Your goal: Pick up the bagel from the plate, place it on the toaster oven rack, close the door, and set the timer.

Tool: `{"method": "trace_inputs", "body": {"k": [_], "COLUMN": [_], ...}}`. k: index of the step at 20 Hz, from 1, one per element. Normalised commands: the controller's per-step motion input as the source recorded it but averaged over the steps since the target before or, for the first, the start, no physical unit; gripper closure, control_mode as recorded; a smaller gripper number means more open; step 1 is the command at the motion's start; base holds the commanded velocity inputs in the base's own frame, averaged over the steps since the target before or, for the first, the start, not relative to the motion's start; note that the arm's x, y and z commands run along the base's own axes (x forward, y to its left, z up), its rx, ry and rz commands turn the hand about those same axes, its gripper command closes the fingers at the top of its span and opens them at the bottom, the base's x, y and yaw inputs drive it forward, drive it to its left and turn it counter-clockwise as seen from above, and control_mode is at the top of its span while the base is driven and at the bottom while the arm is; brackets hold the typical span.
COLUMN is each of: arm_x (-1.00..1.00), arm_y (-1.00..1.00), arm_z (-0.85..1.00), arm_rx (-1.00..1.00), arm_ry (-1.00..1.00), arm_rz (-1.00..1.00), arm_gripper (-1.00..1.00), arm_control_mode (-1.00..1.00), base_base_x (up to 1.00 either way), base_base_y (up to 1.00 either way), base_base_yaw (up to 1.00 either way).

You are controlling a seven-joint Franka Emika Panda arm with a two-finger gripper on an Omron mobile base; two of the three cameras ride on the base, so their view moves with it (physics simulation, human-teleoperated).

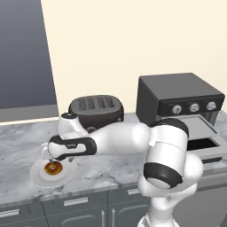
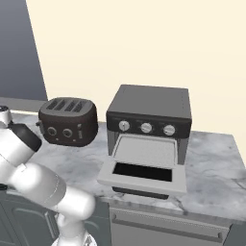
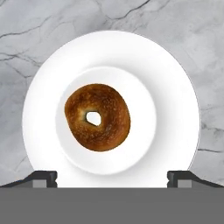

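Observation:
The bagel [image 3: 97,117], a golden-brown ring, lies flat in the middle of the white plate [image 3: 175,87] on the marble counter. My gripper [image 3: 112,177] hangs straight above them, open, its two fingertips [image 3: 43,177] wide apart at the plate's near rim, holding nothing. From the left base, the arm reaches left over the plate [image 1: 40,175] and bagel [image 1: 52,168]. At the right stands the toaster oven [image 2: 149,110]. Its door [image 2: 141,178] is folded down flat and the light-grey rack [image 2: 144,151] is bare inside. Three silver knobs [image 2: 146,128] sit above the opening.
A dark brown four-slot toaster [image 1: 95,111] stands at the back of the counter between the plate and the oven. The counter's front edge runs just below the plate, with grey cabinet drawers [image 1: 75,201] under it. A cream wall closes the back.

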Motion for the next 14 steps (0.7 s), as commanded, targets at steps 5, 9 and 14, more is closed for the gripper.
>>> {"method": "trace_inputs", "body": {"k": [5,9,14], "arm_x": [0.08,0.05,0.11], "arm_y": [0.10,0.07,0.09], "arm_z": [-0.25,-0.23,-0.15], "arm_rx": [0.00,0.00,0.00], "arm_ry": [0.00,0.00,0.00], "arm_rz": [0.00,0.00,0.00], "arm_gripper": [-1.00,-1.00,-1.00], "arm_control_mode": [-1.00,-1.00,-1.00], "base_base_x": [0.00,0.00,0.00], "base_base_y": [0.00,0.00,0.00], "base_base_yaw": [0.00,0.00,0.00]}}
